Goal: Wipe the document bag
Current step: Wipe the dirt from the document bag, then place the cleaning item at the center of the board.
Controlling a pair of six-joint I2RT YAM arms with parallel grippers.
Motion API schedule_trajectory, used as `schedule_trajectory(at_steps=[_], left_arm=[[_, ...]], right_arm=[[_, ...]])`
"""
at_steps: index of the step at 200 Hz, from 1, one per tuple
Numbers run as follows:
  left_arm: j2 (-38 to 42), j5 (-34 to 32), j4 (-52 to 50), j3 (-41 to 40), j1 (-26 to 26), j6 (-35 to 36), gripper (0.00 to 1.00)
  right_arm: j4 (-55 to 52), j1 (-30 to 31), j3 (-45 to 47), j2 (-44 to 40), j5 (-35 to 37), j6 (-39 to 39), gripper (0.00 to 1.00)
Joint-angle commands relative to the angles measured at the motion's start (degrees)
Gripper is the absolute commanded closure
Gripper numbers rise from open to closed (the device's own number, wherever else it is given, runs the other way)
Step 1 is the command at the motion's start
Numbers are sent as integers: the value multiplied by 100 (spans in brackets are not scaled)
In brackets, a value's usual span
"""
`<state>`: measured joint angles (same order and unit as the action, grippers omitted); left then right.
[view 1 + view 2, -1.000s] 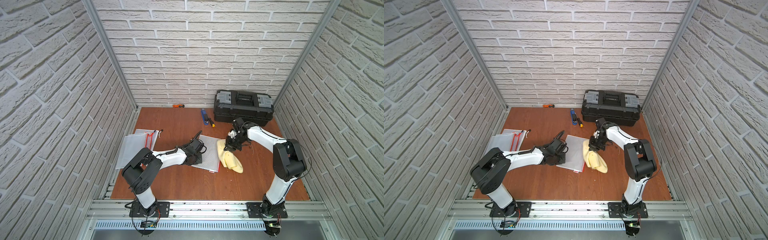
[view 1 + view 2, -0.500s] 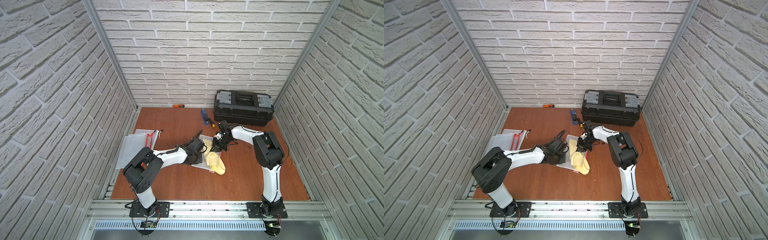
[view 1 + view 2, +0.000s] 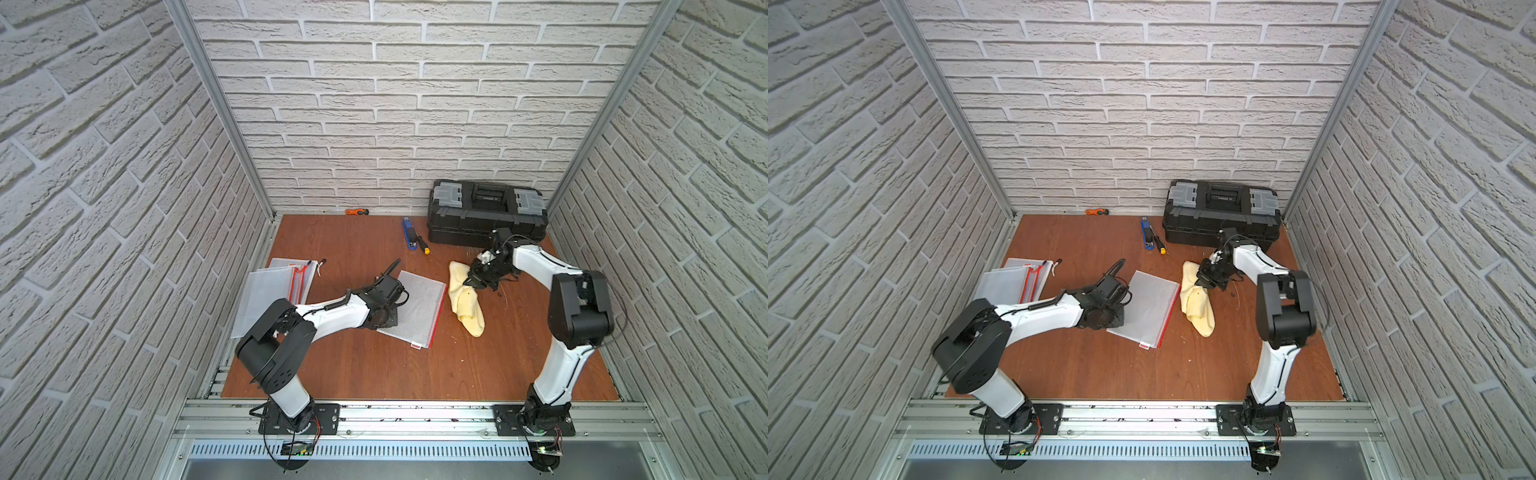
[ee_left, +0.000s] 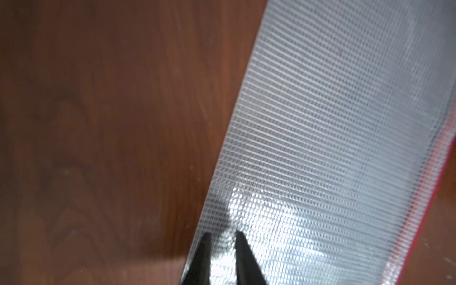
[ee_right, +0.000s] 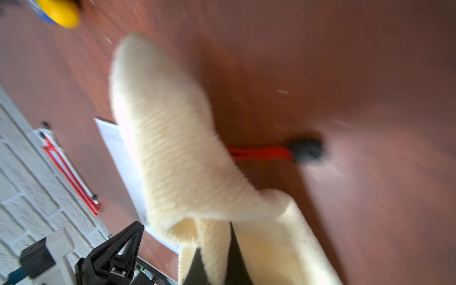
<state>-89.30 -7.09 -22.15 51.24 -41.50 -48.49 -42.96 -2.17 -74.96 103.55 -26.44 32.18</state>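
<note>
Mesh document bag lengthwise front-to-back, zip rightward; left pincer ajar, right pincer tight on cloth.

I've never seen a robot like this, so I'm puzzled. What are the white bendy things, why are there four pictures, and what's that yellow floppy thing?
The bendy things are robot arms, a left arm and a right arm, each ending in a two-fingered gripper. Two pictures look down from above on the brown table. The other two come from little cameras on the arms' wrists, so they are close and blurry. On the table lie a see-through document bag with a red zip, a pile of more bags and a black toolbox. The right gripper pinches the yellow cloth, which is for wiping the bag. The left gripper sits over the bag's edge, fingers a little apart.
</note>
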Motion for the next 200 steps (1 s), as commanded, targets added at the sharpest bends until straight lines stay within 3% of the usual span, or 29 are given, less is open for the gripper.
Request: schedule_trajectory(at_steps=[1, 24, 49, 71, 89, 97, 114, 119, 125, 142, 159, 181, 200], left_arm=[[828, -208, 97, 47, 225, 379, 24], [1260, -361, -26, 372, 418, 800, 3], [1570, -561, -211, 711, 832, 1142, 2], [1819, -507, -339, 781, 1451, 1215, 2], [1974, -438, -379, 714, 1927, 1401, 2], [1999, -584, -501, 732, 2126, 1520, 2], [2157, -1211, -495, 650, 2491, 1827, 2], [2260, -1377, -342, 554, 2584, 1985, 2], [2396, -1583, -99, 395, 2682, 2209, 2], [2765, -1893, 682, -66, 3046, 2841, 2], [2903, -1920, 1446, -539, 3365, 3397, 2], [2818, -1823, 2817, -1452, 3720, 3749, 2], [2523, -1647, 5154, -2609, 3863, 3649, 2]], right_arm=[[-32, -549, 158, -769, 653, -238, 97], [-399, -532, 252, -550, 665, -620, 97], [117, -494, 1019, -463, 668, -490, 94], [416, -488, 1437, -507, 680, -442, 82], [408, -490, 1558, -567, 758, -484, 63], [365, -486, 1572, -642, 812, -520, 43], [182, -470, 1505, -1013, 1079, -622, 22], [107, -460, 1475, -1151, 1227, -655, 9], [17, -459, 1410, -1311, 1443, -696, 1], [43, -452, 1346, -1876, 1950, -793, 0], [847, -454, 1802, -2775, 2424, -739, 0], [2749, -433, 2967, -4028, 3010, -910, 0], [4965, -424, 4275, -4829, 3077, -1487, 0]])
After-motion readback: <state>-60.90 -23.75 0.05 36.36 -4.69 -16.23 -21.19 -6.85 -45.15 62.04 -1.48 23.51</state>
